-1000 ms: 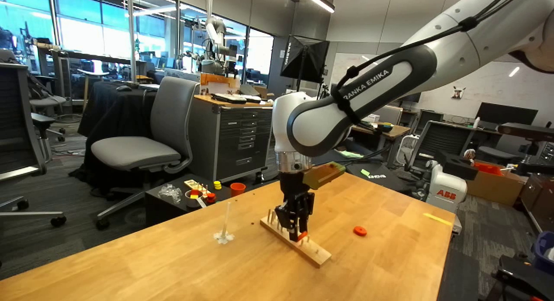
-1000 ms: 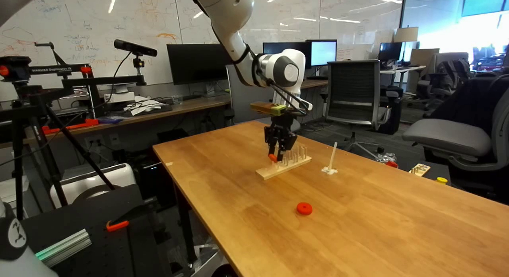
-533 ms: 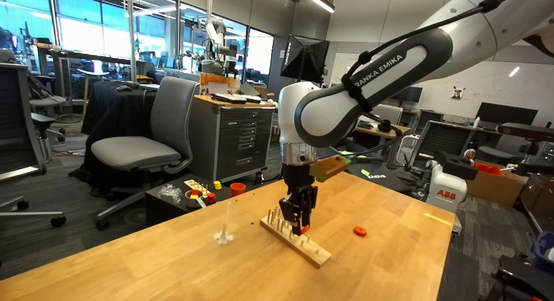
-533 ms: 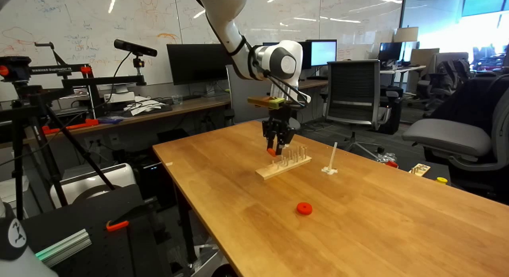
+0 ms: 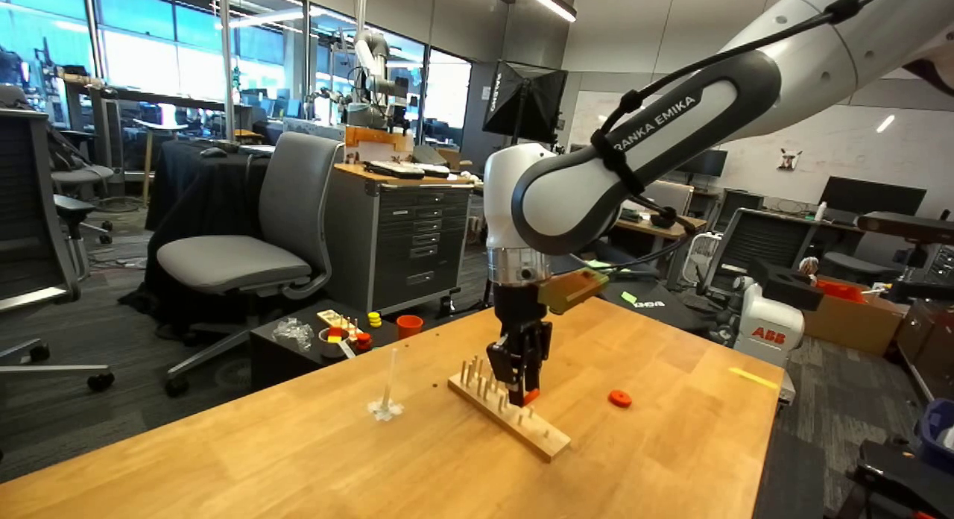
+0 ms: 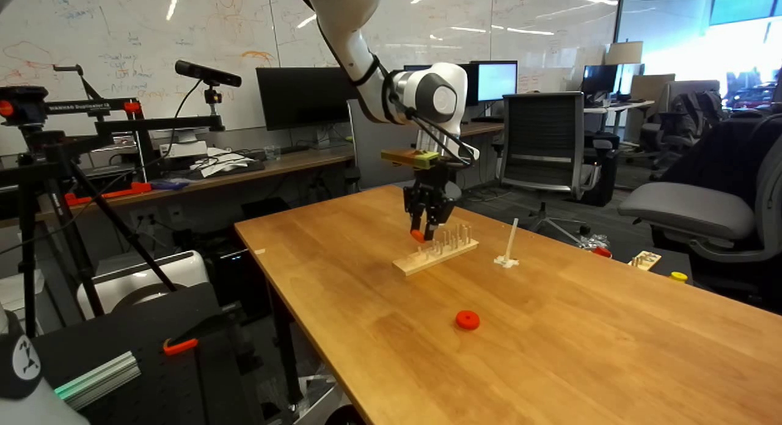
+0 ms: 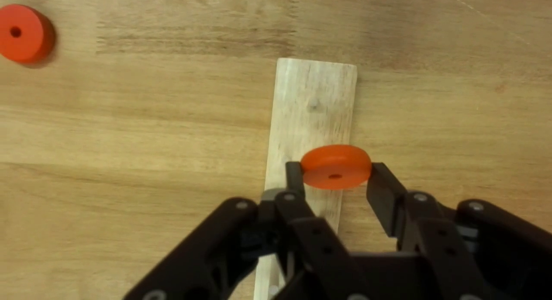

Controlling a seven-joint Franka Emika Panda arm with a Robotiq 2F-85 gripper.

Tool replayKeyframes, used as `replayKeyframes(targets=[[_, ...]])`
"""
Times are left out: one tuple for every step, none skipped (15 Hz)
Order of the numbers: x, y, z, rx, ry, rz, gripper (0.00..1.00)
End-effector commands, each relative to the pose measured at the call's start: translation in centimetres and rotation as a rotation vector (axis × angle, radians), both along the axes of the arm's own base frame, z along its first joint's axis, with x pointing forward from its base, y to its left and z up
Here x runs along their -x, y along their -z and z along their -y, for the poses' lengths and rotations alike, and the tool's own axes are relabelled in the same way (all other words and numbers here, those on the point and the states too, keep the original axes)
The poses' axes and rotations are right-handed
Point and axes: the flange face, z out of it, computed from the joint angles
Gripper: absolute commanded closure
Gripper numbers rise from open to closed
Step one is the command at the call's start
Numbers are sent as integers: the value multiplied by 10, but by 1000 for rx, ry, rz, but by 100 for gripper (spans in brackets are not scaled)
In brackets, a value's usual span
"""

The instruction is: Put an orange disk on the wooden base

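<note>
Two fingers [image 7: 384, 192] are clamped on one orange disk [image 7: 336, 160], gripping it by opposite edges, with only its width between the tips. In the wrist view we see its one small hole; the disk is tilted, and in both exterior views it hangs apart from the wood below. Beneath it we have one long wooden base [image 7: 302, 127] resting on the counter [image 5: 313, 459], with a row of thin upright pegs [image 7: 314, 103], short toward one end and taller toward the other. We make out at least six pegs, but they overlap, so we cannot give a sure count. Above the fingers is one Franka Emika arm [image 5: 656, 142].

A second orange disk [image 6: 467, 320] lies flat on the counter, well apart from the base, its single hole facing up. Each exterior view shows us one slender whitish post [image 5: 389, 381] standing on the counter; whether it is the same post in both, we cannot tell. In an exterior view one yellow strip [image 5: 753, 378] lies near the counter's edge. Past another edge we count one orange cup [image 5: 409, 326], one other pegged board [image 5: 337, 322] and one yellow stack [image 5: 374, 320] whose pieces are too small for us to number.
</note>
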Motion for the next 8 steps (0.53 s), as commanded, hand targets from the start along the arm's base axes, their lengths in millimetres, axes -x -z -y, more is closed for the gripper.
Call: replayKeyframes(targets=[[3,-4,2,-23,-4,-7,82],[3,-3,2,-22,-4,-9,82],[3,-2,2,-22,-4,-11,82],[3,-1,2,-22,-5,-12,82],[3,0,2,-21,-7,-12,82],[3,1,2,-21,-9,-14,82],[3,2,1,-21,-10,-16,82],[3,3,1,-20,-11,-15,82]])
